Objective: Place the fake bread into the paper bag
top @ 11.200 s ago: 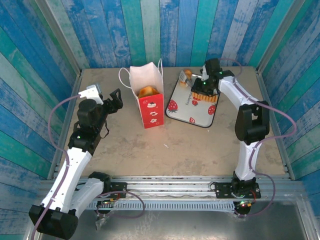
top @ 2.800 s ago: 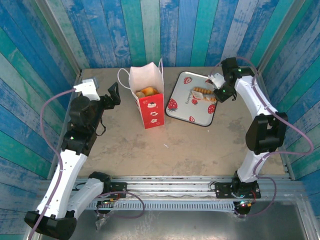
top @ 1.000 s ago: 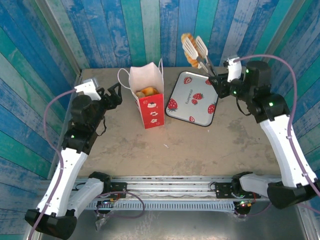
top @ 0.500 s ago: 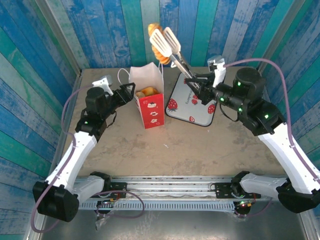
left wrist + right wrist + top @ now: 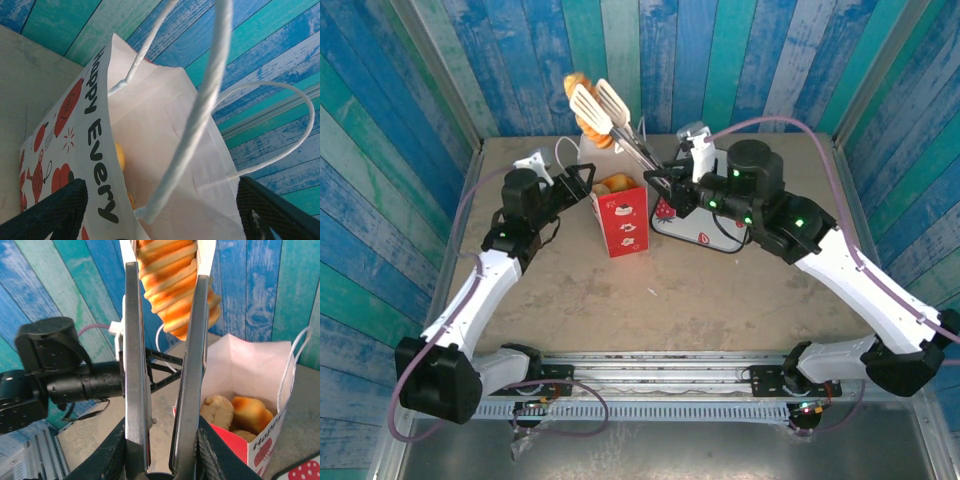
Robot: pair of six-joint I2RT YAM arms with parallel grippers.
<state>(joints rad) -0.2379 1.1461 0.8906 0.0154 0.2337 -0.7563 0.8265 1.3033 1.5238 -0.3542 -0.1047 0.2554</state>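
Top external: delivery lines up overhead

Right gripper [image 5: 665, 185], clamped on white-tipped metal tongs [image 5: 612, 100], has swung the ridged golden toy loaf [image 5: 582, 86] leftward, high over the white-and-red paper bag [image 5: 623, 218] near the table's [image 5: 720, 300] far edge. Left gripper [image 5: 582, 180], jaws wide, has closed in astride the bag's left rim. Drop looks next; cord handles [image 5: 202, 100] crowd the narrow mouth.

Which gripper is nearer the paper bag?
Left. The left gripper straddles the paper bag at its left rim; the right gripper sits right of it, holding tongs with bread above it.
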